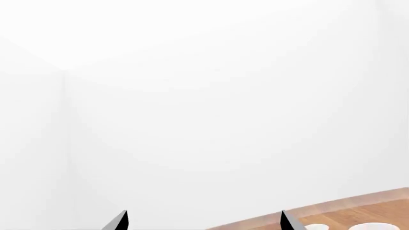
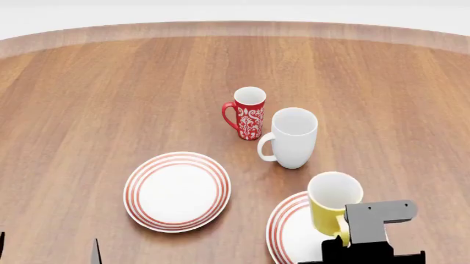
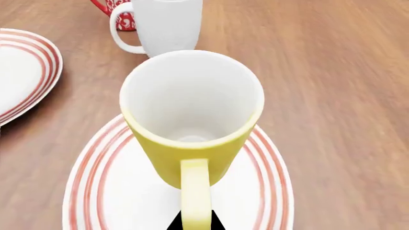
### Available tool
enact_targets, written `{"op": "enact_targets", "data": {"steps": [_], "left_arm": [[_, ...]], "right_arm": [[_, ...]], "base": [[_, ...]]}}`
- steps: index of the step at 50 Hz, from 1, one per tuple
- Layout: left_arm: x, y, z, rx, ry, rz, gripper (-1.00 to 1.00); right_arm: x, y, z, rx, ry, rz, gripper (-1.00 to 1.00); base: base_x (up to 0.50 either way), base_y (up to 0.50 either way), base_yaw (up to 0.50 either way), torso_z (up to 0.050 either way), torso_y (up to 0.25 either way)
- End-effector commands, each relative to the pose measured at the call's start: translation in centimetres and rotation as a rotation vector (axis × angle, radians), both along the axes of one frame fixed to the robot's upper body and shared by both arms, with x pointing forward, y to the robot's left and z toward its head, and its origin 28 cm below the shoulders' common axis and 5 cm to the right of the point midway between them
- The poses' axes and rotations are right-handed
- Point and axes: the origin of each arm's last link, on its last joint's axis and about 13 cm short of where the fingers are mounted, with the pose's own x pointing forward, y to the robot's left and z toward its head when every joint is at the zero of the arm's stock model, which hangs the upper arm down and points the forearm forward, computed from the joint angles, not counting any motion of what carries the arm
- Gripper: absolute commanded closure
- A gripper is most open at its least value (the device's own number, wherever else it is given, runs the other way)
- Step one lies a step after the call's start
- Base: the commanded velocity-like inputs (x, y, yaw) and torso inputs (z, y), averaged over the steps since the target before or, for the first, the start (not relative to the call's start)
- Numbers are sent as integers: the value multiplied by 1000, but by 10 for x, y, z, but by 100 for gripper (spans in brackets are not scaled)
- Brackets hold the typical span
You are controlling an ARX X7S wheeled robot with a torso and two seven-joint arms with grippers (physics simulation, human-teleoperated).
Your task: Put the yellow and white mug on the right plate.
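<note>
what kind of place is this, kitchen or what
Likely a bare simulated dining setup, not a full kitchen: a round wooden table with red-ringed white plates, a patterned red mug, and blank white walls.

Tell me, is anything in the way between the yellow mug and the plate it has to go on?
No, nothing visible is. The yellow and white mug is already over the right plate, upright, with the right hand at its handle. The white mug and red patterned mug stand farther back, off the plate.
</note>
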Motion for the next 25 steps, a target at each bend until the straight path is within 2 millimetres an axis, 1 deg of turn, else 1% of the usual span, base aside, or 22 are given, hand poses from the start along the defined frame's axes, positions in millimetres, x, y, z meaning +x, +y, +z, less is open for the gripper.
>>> {"op": "enact_targets", "data": {"steps": [1,12,14,15,17,20,24,25], "left_arm": [[7,0,-12,8,-20,13,-100],[11,1,-16,9,-18,13,-100],[3,1,4,11,-31,14,-100],[2,1,7,11,-26,14,-100],[3,1,0,10,-27,14,-100],[2,1,1,10,-26,14,-100],[4,1,-7,10,-23,14,-100],[6,0,-12,9,-21,14,-100]], "right_arm": [[1,4,-6,6,10,33,100],[3,4,-9,3,19,37,100],[5,4,-11,0,19,35,100],[5,3,-11,0,20,34,100],[6,3,-11,1,20,32,100],[8,2,-11,-1,17,30,100],[10,2,-10,-2,13,25,100],[11,2,-10,-1,13,26,100]], "base": [[0,0,0,0,0],[0,0,0,0,1],[0,0,0,0,0],[0,0,0,0,0],[0,0,0,0,0],[0,0,0,0,0],[0,0,0,0,0],[0,0,0,0,0]]}}
